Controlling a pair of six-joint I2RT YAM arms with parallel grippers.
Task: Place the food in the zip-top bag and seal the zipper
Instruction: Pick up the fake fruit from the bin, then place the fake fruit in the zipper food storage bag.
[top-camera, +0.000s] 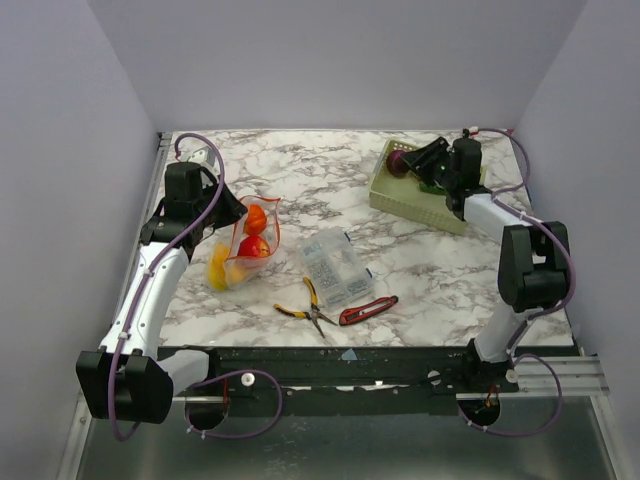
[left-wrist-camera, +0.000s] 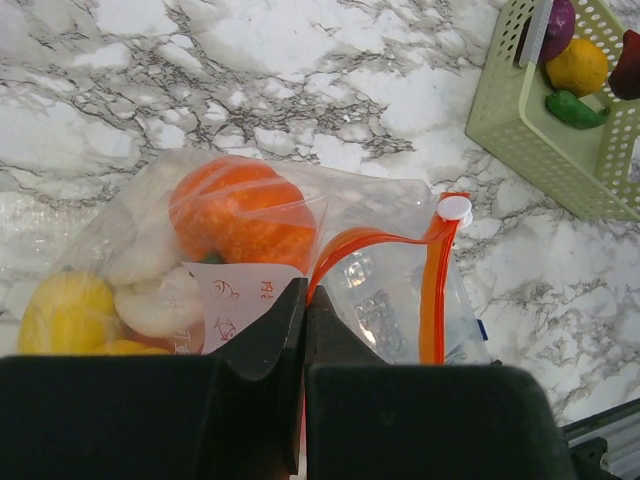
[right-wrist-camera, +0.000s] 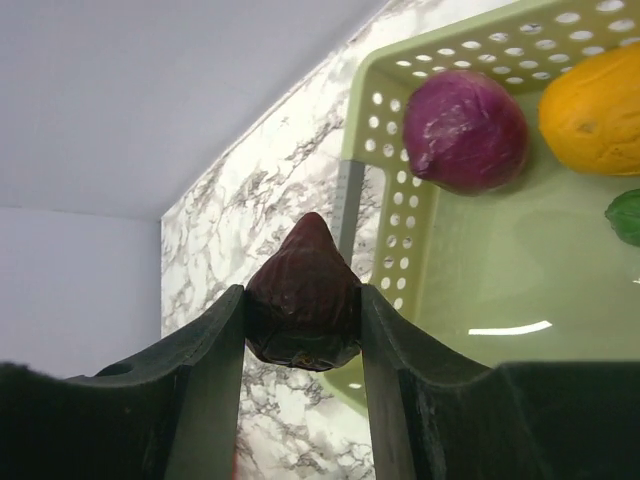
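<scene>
The clear zip-top bag (top-camera: 243, 252) lies at the left with orange, red and yellow food inside; the orange fruit (left-wrist-camera: 243, 212) shows through it. My left gripper (left-wrist-camera: 304, 300) is shut on the bag's orange-red zipper (left-wrist-camera: 432, 290) edge, holding the mouth up. My right gripper (right-wrist-camera: 303, 305) is shut on a dark red pointed fruit (right-wrist-camera: 303, 305), held above the left end of the green basket (right-wrist-camera: 400, 190). A purple fruit (right-wrist-camera: 466, 130), a yellow one (right-wrist-camera: 597, 108) and a green one (right-wrist-camera: 628, 215) lie in the basket. In the top view the right gripper (top-camera: 418, 160) is over the basket (top-camera: 395, 190).
A rigid clear compartment box (top-camera: 337, 268) lies mid-table. Yellow-handled pliers (top-camera: 310, 305) and a red-handled tool (top-camera: 367, 310) lie near the front edge. Grey walls stand on three sides.
</scene>
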